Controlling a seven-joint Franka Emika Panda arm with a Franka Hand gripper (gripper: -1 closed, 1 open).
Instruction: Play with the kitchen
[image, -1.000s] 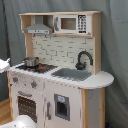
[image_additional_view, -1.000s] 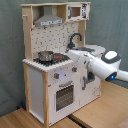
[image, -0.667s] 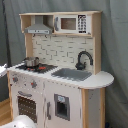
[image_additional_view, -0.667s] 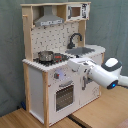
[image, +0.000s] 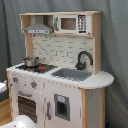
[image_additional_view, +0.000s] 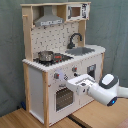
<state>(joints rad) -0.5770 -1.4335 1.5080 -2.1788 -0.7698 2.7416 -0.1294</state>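
- Since a second ago my arm (image_additional_view: 102, 90) has dropped toward the oven door (image_additional_view: 63, 97).
- Gripper (image_additional_view: 75, 82): I cannot tell its state.
- Kitchen (image_additional_view: 60, 55): smooth white panels, light-wood edges, round metal pot (image_additional_view: 45, 55).

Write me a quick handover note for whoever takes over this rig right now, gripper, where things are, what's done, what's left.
Gripper: in front of the kitchen, at the oven door, just below the knobs; whether it is open or shut cannot be told.
Things: small metal pot on the stove; sink with black faucet beside it.
Done: nothing visibly altered; oven door looks shut.
Left: probably work the door or a knob.
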